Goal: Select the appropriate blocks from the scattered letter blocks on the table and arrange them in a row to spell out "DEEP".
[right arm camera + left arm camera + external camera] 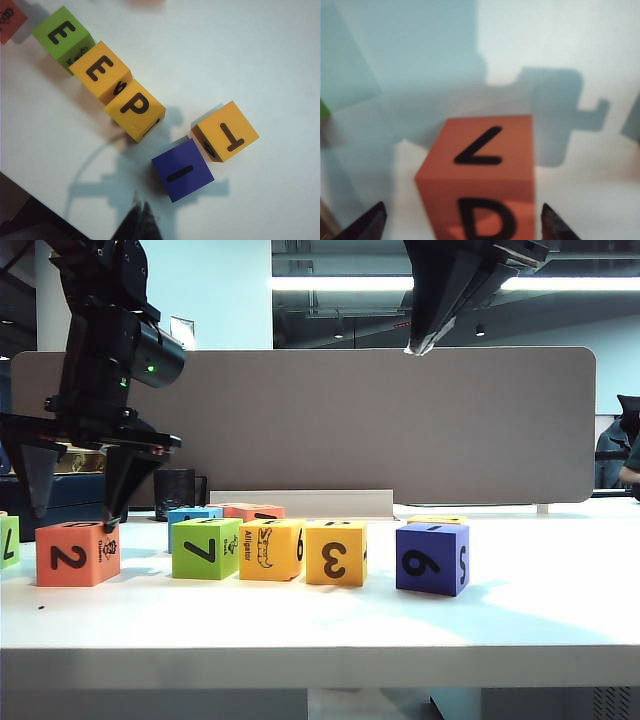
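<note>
Placing D: left gripper [72, 508] fingers wide astride the red-orange cube [77, 553], apart from green E cube [206, 548]. Next: close that gap. Right gripper [141, 214] fingers pinched together, empty, aloft.

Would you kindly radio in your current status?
Left gripper open over orange D block. Right gripper shut, raised. D block apart from EEP row. Nothing obstructing.

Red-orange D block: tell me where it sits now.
In the exterior view the red-orange block sits on the table's left, a gap left of the green block, under the open left gripper.
</note>
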Robot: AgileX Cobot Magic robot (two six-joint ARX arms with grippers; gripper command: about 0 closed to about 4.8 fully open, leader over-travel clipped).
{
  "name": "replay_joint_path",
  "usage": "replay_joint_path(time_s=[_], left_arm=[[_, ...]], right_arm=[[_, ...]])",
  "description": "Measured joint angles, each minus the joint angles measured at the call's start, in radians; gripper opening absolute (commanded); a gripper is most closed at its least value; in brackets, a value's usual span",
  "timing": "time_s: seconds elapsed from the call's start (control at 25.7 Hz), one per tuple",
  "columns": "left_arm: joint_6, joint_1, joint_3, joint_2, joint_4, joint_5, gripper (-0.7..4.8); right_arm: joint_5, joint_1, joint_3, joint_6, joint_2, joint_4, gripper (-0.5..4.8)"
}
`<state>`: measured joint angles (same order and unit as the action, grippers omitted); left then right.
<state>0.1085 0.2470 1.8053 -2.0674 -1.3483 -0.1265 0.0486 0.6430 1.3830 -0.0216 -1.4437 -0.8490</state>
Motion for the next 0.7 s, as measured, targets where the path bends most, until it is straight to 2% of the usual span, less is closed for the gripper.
replay_joint_path(time_s=[0.08,0.16,0.55,0.62,0.7], left_arm=[[0.0,0.001,0.0,0.0,0.018,0.042,3.66],[0.001,0.0,0.0,0.0,0.029,0.072,3.66],[0.01,0.0,0.0,0.0,0.029,0.074,3.6],[0.012,0.0,0.0,0.0,0.034,0.074,2.83],[0.014,0.0,0.0,0.0,0.042,0.074,2.73]], right_arm=[[0.0,0.0,0.0,0.0,0.0,0.0,-0.02],[0.0,0.0,0.0,0.0,0.0,0.0,-0.02],[0.0,0.0,0.0,0.0,0.0,-0.006,-0.02],[0.0,0.0,0.0,0.0,0.0,-0.013,-0.02],[0.0,0.0,0.0,0.0,0.0,-0.016,-0.01]])
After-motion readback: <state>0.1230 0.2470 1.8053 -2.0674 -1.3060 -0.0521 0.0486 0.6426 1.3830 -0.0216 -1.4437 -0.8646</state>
